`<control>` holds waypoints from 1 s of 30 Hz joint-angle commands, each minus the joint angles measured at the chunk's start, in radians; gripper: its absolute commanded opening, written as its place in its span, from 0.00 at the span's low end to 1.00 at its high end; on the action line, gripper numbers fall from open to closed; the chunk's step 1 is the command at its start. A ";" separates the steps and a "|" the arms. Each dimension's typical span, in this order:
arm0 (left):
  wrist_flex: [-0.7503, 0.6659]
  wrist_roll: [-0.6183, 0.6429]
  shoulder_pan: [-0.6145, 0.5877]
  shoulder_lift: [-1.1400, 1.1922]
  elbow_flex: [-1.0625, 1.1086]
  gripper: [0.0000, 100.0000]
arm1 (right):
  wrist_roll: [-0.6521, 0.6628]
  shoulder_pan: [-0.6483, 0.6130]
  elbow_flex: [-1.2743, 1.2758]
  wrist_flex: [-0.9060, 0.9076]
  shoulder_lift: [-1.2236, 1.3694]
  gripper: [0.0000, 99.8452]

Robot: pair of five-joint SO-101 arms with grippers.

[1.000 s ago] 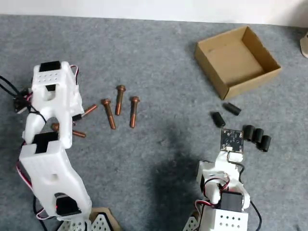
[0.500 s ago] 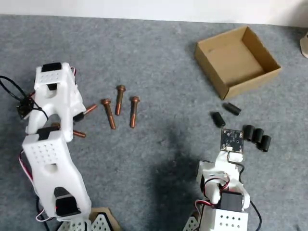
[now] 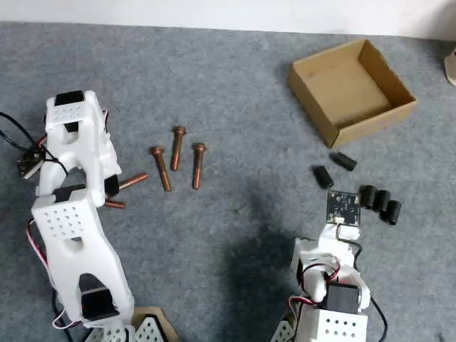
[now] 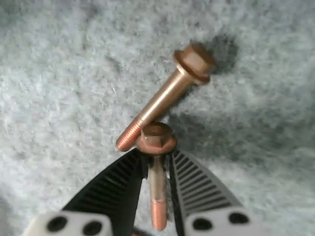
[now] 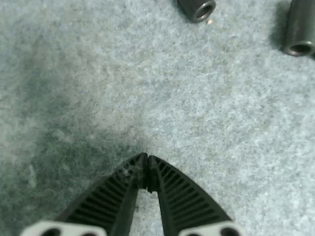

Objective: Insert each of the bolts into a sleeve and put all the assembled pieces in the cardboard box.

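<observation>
Copper bolts (image 3: pixel 197 165) lie on the tabletop (image 3: pixel 235 85), high view; sleeves (image 3: pixel 379 199) near the cardboard box (image 3: pixel 354 131). Left wrist view: my left hand (image 4: pixel 156 160) clamps one bolt (image 4: pixel 156 135), pick-up step. Right wrist view: my right hand (image 5: pixel 147 172) closed, empty; next, fetch a sleeve (image 5: pixel 196 9).

robotics lab: white printed arms (image 3: pixel 73 235) on grey felt mat (image 3: pixel 235 78).

A grey felt-like mat (image 3: pixel 235 78) is seen spread beneath the left gripper (image 4: pixel 156 155) and the right gripper (image 5: pixel 147 169). A pale strip (image 3: pixel 214 13) is seen along the mat's edge, far beyond both. A beige object (image 3: pixel 450 65) is cut off at the frame edge, well beyond the right gripper and to its right.
</observation>
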 commanded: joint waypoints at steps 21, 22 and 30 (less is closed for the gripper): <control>0.074 -0.660 0.254 -0.510 0.283 0.01 | -0.064 0.007 -0.173 0.010 -0.004 0.00; 0.074 -0.684 0.262 -0.522 0.305 0.01 | -0.064 0.007 -0.191 0.016 0.012 0.00; 0.074 -0.908 0.259 -0.633 0.357 0.01 | -0.068 0.045 -0.466 -0.004 0.469 0.00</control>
